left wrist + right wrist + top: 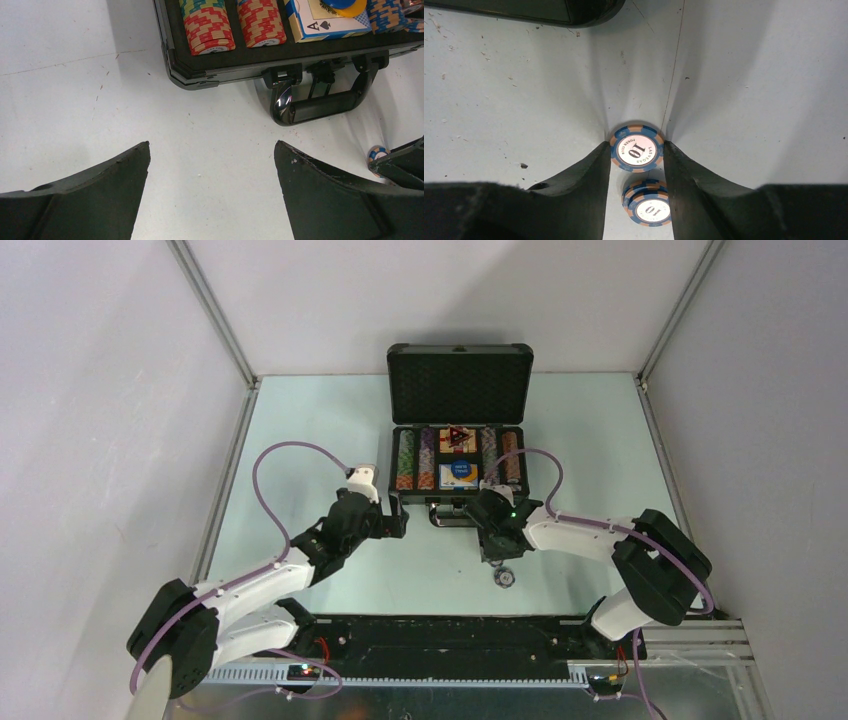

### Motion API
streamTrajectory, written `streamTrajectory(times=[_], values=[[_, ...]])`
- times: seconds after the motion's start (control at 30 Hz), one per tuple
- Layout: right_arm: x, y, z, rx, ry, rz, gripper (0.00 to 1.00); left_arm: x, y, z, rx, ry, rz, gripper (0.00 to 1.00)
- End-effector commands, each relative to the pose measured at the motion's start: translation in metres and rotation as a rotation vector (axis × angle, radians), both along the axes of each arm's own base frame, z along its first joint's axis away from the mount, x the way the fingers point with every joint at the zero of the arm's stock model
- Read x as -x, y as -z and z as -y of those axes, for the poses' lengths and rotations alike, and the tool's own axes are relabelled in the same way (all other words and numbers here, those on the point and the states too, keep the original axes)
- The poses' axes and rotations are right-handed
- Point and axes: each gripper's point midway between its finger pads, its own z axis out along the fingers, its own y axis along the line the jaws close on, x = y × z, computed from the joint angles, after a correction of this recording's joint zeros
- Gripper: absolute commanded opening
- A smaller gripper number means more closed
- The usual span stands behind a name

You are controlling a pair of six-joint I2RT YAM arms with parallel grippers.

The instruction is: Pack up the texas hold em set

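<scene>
Our left hand (212,145) hangs wide open over the surface (75,100) before the open briefcase (459,368); our right hand (634,144) brackets a blue chip (636,150) lying there, grip unclear to us

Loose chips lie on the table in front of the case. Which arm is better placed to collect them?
Right: the right gripper pinches the chip marked 10, a finger at each edge. The left gripper hangs open over bare table near the case handle.

1 case (459,380), 4 chip rows (405,462), 2 card bxs (320,26).
</scene>
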Motion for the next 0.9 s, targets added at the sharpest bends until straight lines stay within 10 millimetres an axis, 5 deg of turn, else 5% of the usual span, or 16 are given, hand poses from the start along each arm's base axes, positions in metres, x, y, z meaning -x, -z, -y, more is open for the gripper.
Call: streamTrajectory(times=[0.0, 0.6, 0.87], values=[[-0.001, -0.004, -0.003, 0.0, -0.008, 0.002, 0.45, -0.012, -0.026, 0.009, 0.028, 0.007, 0.07, 0.98], [-0.037, -0.044, -0.016, -0.043, -0.011, 0.121, 0.42, -0.012, -0.025, 0.01, 0.025, 0.006, 0.065, 0.98], [-0.028, -0.055, -0.007, -0.026, -0.002, 0.13, 0.42, -0.012, -0.025, 0.01, 0.025, 0.007, 0.065, 0.98]])
